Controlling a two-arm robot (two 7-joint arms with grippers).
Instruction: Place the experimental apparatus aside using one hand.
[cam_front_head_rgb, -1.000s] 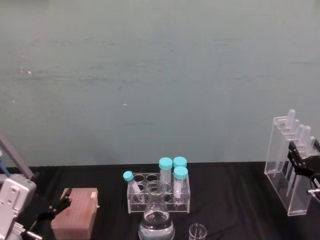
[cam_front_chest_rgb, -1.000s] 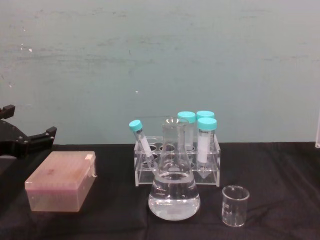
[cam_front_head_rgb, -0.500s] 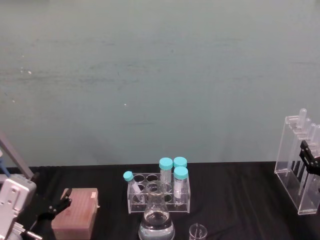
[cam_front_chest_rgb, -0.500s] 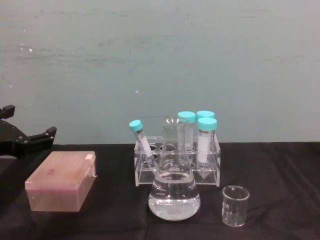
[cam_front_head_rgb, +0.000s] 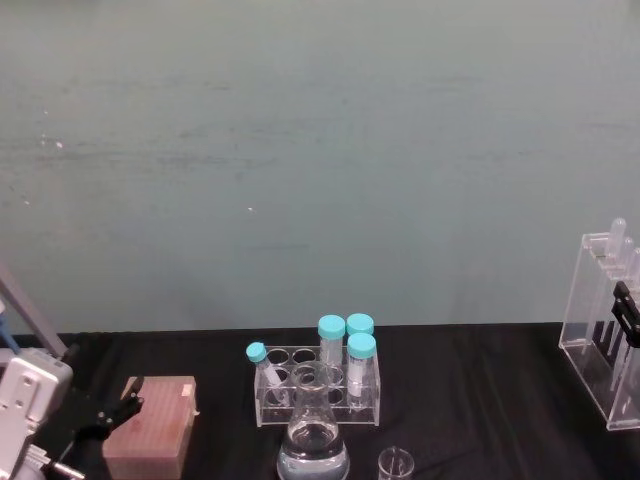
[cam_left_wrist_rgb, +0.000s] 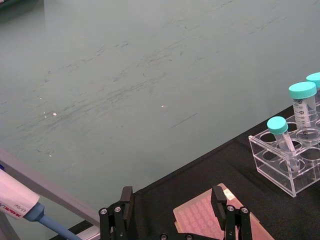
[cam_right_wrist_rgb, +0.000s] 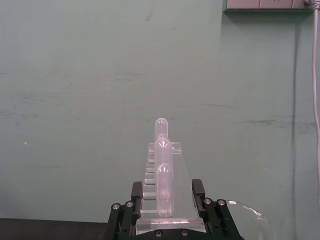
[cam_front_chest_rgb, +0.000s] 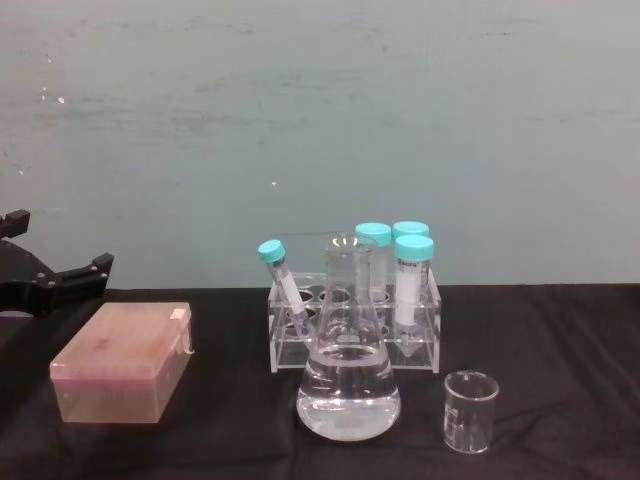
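Test-tube rack (cam_front_head_rgb: 600, 330): tall clear acrylic, tubes upside down, clamped in right gripper (cam_right_wrist_rgb: 168, 194).

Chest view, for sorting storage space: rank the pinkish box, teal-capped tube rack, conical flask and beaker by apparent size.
1. teal-capped tube rack and pinkish box: about alike, unranked.
2. conical flask: tallest but narrow, and nearer the camera.
3. beaker: clearly smallest.

Right gripper (cam_right_wrist_rgb: 168, 194) clamped — left gripper (cam_left_wrist_rgb: 172, 200) parked, fingers apart
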